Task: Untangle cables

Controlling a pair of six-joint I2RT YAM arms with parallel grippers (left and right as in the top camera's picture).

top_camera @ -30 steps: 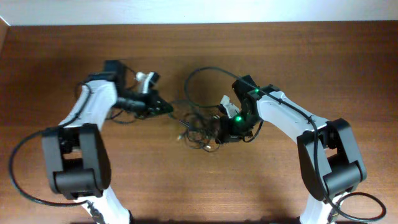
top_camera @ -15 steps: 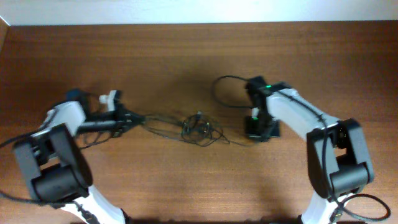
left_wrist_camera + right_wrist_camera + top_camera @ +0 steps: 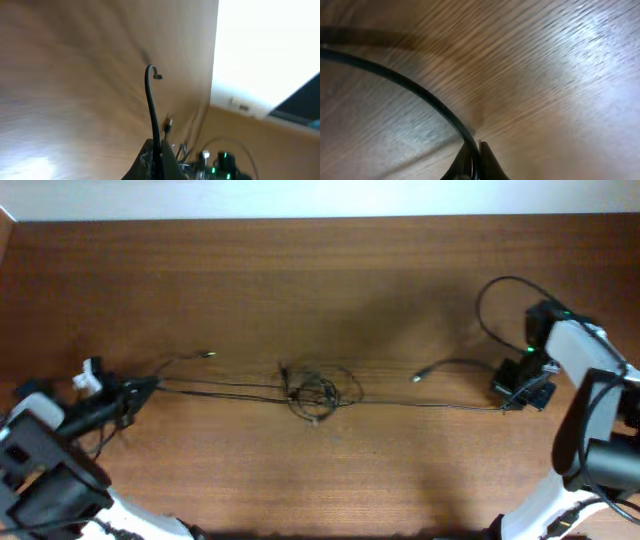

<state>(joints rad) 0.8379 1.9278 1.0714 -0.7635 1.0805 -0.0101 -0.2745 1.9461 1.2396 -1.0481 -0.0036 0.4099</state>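
Note:
Thin black cables point(image 3: 316, 392) lie in a small knot at the table's middle, with strands stretched taut left and right. One loose plug end point(image 3: 207, 355) lies left of the knot, another point(image 3: 418, 377) right of it. My left gripper point(image 3: 150, 384) at the far left is shut on a cable strand; the left wrist view shows that cable point(image 3: 151, 102) pinched between the fingertips point(image 3: 169, 157). My right gripper point(image 3: 505, 405) at the far right is shut on another strand; the right wrist view shows that cable point(image 3: 415, 87) clamped between its fingertips point(image 3: 487, 159).
The brown wooden table point(image 3: 320, 280) runs across the whole view, with a pale wall strip behind it. A thicker black cable point(image 3: 492, 298) loops above the right arm. The left arm sits at the table's left edge.
Both grippers have pulled apart, the left far left and the right far right, each holding a strand. The tangle has been drawn out into long taut lines with a smaller central knot.

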